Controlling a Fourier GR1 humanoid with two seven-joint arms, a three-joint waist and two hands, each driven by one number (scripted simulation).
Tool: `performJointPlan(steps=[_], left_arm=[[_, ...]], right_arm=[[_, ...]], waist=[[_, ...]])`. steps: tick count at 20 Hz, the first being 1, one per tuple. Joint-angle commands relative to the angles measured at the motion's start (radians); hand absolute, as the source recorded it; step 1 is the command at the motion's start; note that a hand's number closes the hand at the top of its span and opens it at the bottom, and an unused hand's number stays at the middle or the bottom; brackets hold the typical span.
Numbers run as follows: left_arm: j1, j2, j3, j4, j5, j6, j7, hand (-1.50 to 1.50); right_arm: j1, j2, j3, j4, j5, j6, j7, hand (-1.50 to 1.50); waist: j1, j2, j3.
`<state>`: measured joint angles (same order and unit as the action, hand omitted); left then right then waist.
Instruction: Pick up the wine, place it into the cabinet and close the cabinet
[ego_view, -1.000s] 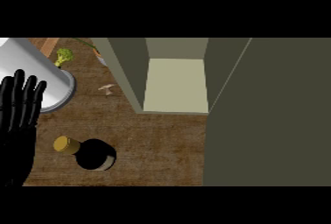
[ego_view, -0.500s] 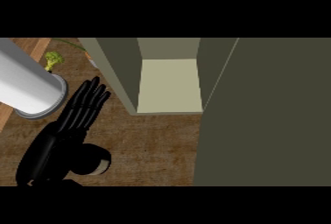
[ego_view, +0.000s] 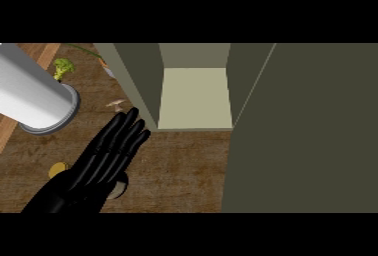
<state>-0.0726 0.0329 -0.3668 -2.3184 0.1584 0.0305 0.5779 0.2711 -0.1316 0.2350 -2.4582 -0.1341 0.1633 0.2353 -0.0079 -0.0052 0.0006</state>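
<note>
We observe one black hand (ego_view: 103, 162) entering from the lower left edge, fingers straight and together, pointing up and right; which arm it belongs to is unclear.

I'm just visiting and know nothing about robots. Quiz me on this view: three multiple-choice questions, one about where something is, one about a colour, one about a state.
1. Where does the black hand show?
A. Over the wooden counter, left of the cabinet
B. Inside the cabinet
C. At the view's upper right corner

2. What colour is the inside floor of the cabinet?
A. Bright red
B. Pale cream
C. Deep blue

3. How do the hand's fingers stand?
A. Curled into a fist
C. Wrapped round a cup
B. Straight, pointing up and to the right toward the cabinet

Answers:
1 A: the hand lies over the brown counter, just left of the cabinet's front edge.
2 B: the open compartment's floor is pale cream between grey-green walls.
3 B: the fingers are stretched out side by side and hold nothing.
</note>
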Motion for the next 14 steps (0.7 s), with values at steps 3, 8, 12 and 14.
performJointPlan(steps=[3,8,12,14], left_arm=[[-0.039,-0.029,-0.111,-0.193,-0.094,0.111,0.249,-1.50],[-0.042,-0.032,-0.242,-0.228,-0.193,0.196,0.296,-1.50],[-0.137,-0.033,-0.250,-0.245,-0.261,0.260,0.393,-1.50],[-0.160,-0.033,-0.171,-0.253,-0.245,0.245,0.436,-1.50]], right_arm=[[0.041,0.002,0.055,-0.140,0.023,-0.027,0.091,-1.50],[0.024,-0.013,0.047,-0.226,-0.012,-0.053,0.169,-1.50],[-0.053,0.012,0.068,-0.207,0.015,-0.107,0.230,-1.50],[0.060,-0.012,0.092,-0.236,0.018,-0.064,0.162,-1.50]], waist=[[0.005,0.000,0.000],[0.006,-0.001,0.000],[0.010,0.000,0.000],[0.001,-0.001,0.001]])
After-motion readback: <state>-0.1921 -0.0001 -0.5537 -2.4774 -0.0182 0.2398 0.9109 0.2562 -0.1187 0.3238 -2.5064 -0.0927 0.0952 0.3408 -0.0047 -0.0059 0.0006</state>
